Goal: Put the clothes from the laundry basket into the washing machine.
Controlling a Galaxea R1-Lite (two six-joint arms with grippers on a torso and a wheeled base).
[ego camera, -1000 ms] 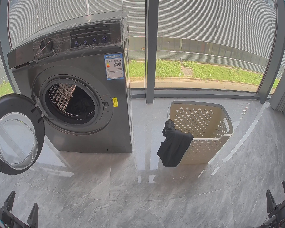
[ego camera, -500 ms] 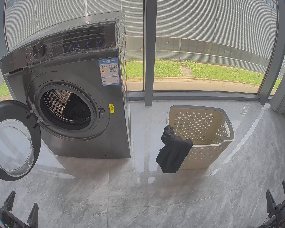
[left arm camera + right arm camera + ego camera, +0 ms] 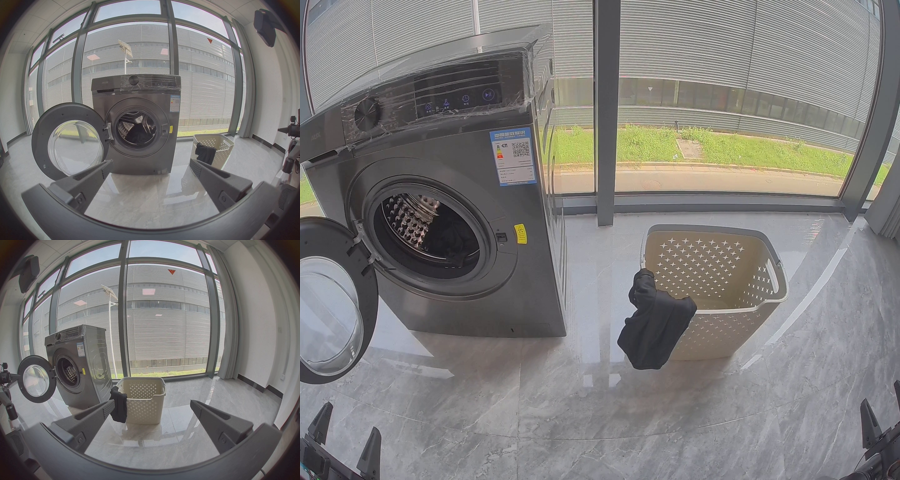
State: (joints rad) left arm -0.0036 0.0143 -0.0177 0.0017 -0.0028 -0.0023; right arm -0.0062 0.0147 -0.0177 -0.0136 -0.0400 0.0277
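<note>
Dark clothing [image 3: 452,240] lies in the washing machine [image 3: 456,156], 1 black garment [image 3: 653,328] hangs over the laundry basket [image 3: 779,278] rim, and left gripper [image 3: 150,161] and right gripper [image 3: 151,402] gape empty.

Washing machine door [image 3: 334,240] cut by head view's edge, dark shape [image 3: 450,240] in drum [image 3: 406,219] indistinct

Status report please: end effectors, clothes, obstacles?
Left end effector open, right end effector open. Black garment hangs over laundry basket rim. Washing machine door open.
</note>
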